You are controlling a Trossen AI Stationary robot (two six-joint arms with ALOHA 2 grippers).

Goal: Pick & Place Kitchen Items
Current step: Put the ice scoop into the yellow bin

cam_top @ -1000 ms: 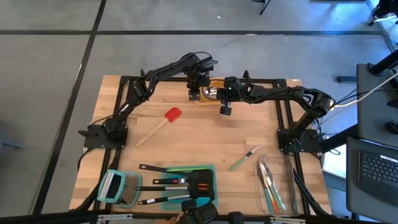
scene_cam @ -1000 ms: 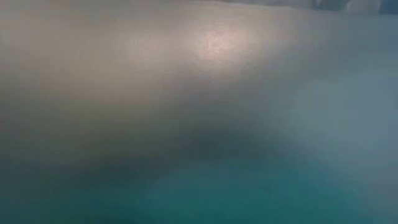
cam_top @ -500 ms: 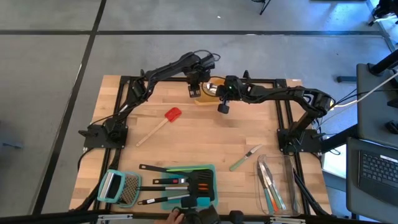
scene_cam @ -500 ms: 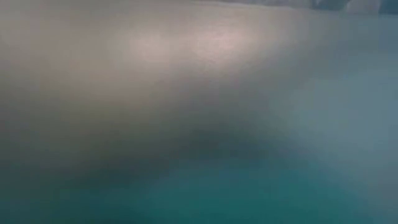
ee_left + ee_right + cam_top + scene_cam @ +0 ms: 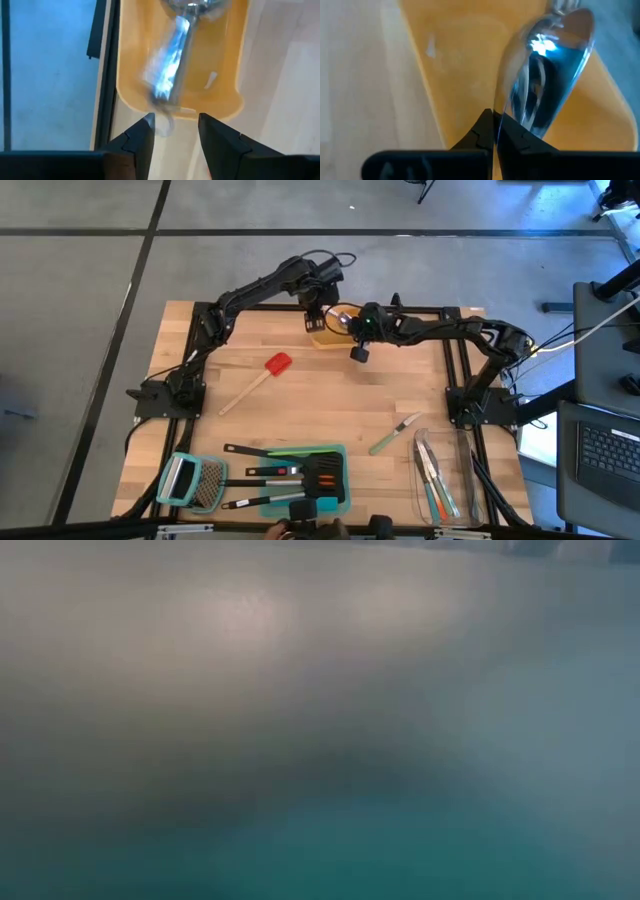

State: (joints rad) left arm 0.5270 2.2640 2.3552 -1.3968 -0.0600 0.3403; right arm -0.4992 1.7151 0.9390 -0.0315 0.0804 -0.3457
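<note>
At the far edge of the worktop (image 5: pixel 300 400), I have both arms over the orange container (image 5: pixel 330 338), a silver scoop (image 5: pixel 175 60) held over it in my right gripper.

From the high view, most of the job is left, I judge: the red turner (image 5: pixel 262 377) lies loose left of centre, the green-handled knife (image 5: pixel 393 436) loose near right, black turners (image 5: pixel 285 475) by the teal tray (image 5: pixel 335 480), more cutlery (image 5: pixel 432 472) in the clear container. The low view is blocked and shows nothing usable. My left wrist view shows the left gripper (image 5: pixel 175 131) with jaws parted and empty above the scoop. My right wrist view shows the right gripper (image 5: pixel 493 131) pinched closed on the rim of the scoop's bowl. Against the earlier high frame, the left arm has lifted back slightly toward the far edge.
</note>
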